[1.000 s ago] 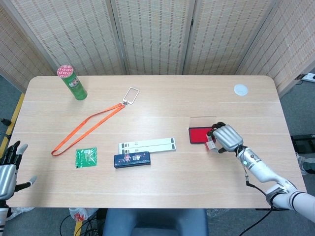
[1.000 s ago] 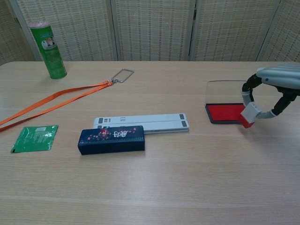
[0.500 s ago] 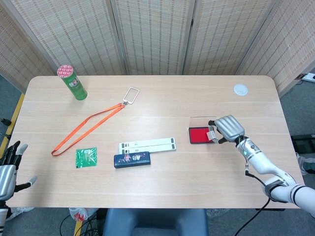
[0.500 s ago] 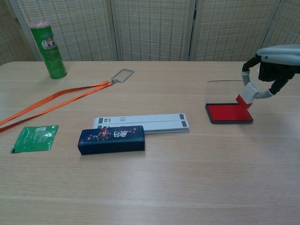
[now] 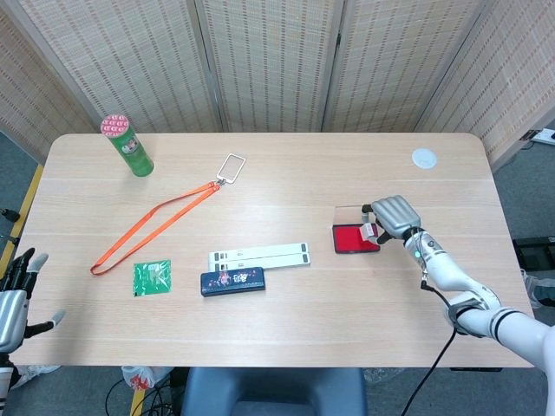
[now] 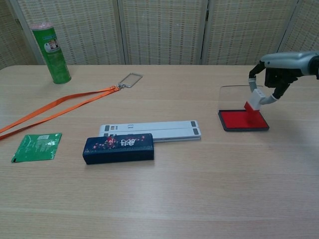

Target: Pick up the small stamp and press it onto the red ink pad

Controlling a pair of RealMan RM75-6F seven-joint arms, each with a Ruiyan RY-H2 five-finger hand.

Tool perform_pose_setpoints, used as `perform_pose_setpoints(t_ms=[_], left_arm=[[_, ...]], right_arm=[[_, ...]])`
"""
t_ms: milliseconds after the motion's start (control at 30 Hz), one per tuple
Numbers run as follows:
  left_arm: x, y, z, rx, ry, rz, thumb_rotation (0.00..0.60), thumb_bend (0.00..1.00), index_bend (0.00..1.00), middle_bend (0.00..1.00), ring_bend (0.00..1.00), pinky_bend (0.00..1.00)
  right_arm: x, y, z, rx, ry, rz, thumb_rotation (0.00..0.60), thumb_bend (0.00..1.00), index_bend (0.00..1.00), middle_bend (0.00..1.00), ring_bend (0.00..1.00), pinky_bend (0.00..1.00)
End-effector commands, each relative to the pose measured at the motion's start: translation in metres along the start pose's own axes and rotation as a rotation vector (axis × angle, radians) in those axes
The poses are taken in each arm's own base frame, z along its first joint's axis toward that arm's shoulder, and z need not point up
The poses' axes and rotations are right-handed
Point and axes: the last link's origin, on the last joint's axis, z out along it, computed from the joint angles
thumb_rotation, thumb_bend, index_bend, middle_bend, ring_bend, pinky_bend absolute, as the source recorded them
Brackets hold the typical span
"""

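Red pad (image 6: 243, 121) lies right beneath the small stamp (image 6: 254, 101) my right hand (image 5: 393, 218) pinches, tilted, so I judge pressing comes next: level it, push straight down.

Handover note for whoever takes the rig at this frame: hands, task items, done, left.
Right hand holds the small stamp tilted over the red ink pad, its red end at or just above the ink; contact unclear.
Left hand open at the table's near left edge, holding nothing.
Done: stamp picked up and brought over the pad.
Left: press it onto the ink.
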Motion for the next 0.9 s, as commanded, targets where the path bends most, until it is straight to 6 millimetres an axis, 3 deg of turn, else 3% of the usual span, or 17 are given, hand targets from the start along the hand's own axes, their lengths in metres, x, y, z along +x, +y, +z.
perform_pose_setpoints(t_ms=[33, 900], left_arm=[[0.000, 0.000, 0.000, 0.000, 0.000, -0.001, 0.600, 0.20, 0.05, 0.02, 0.05, 0.26], [0.001, 0.003, -0.007, -0.015, 0.015, 0.001, 0.600, 0.20, 0.05, 0.02, 0.05, 0.26]], right_arm=[[-0.003, -0.001, 0.003, -0.006, -0.008, -0.007, 0.600, 0.34, 0.94, 1.00, 0.90, 0.87], [-0.025, 0.001, 0.017, -0.037, -0.068, -0.027, 0.600, 0.34, 0.94, 1.00, 0.90, 0.87]])
